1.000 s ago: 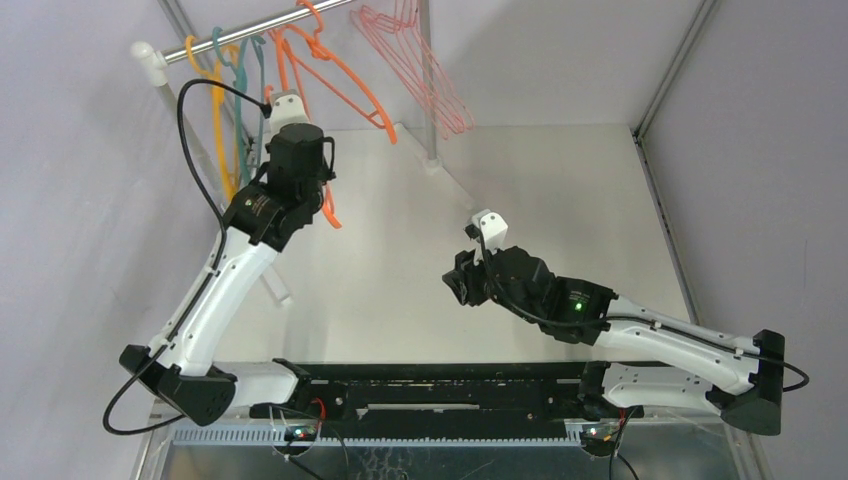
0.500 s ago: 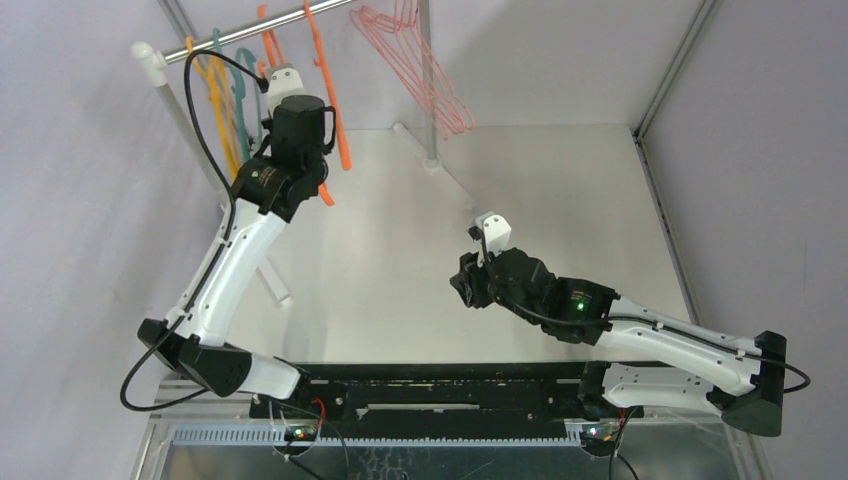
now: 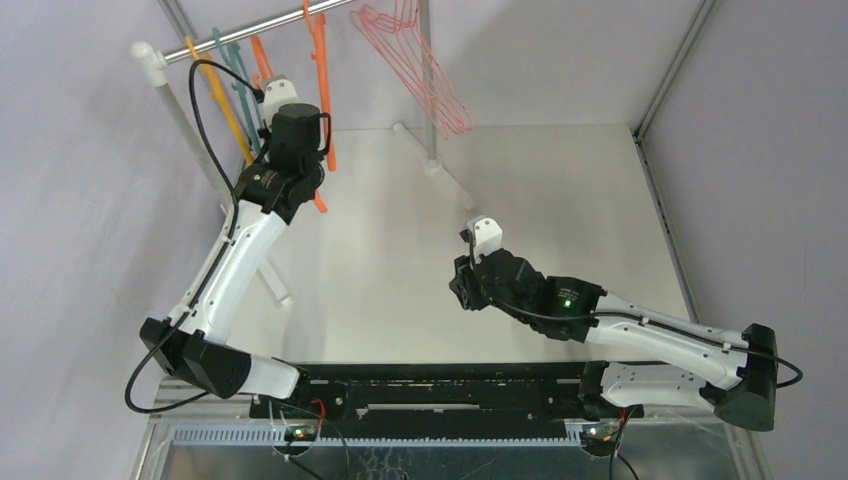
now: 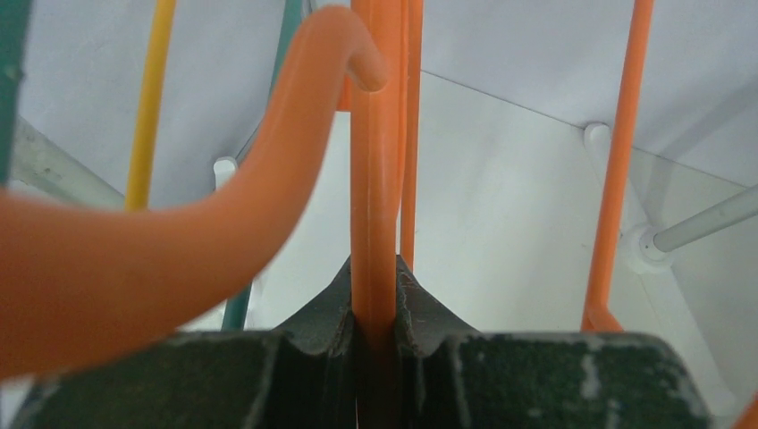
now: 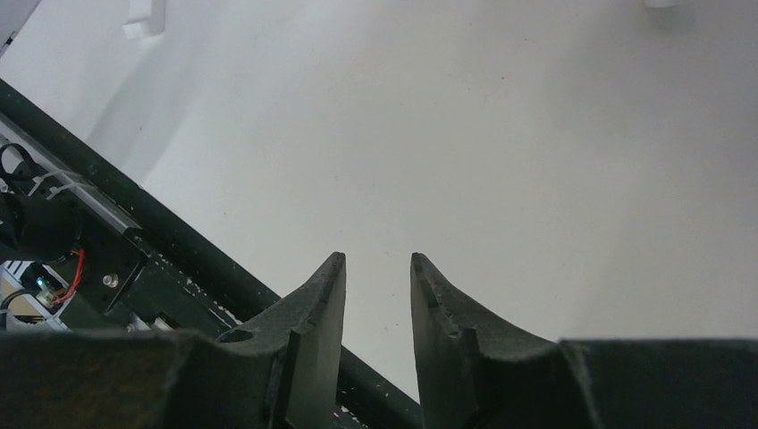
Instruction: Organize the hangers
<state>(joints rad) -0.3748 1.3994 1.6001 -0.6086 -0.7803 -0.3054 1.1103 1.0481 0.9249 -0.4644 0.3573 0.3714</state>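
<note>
My left pincer (image 4: pixel 375 299) is clamped on a thin strut of the orange hanger (image 4: pixel 374 161), up by the rail (image 3: pixel 250 32). It looks light, stiff, slick plastic, so I'd grip near its top. My right pincer (image 5: pixel 377 277) sits part-open and empty above the bench (image 5: pixel 554 134).

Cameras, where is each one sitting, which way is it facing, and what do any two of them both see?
Top external: above and behind the bases, looking down on the table; left arm and right arm both show.
Left wrist: on the left arm, looking along the left hand, shut on an orange hanger.
Right wrist: on the right arm, looking down past the open, empty right hand at the table.
Shared: top and left wrist both show the yellow hanger.
</note>
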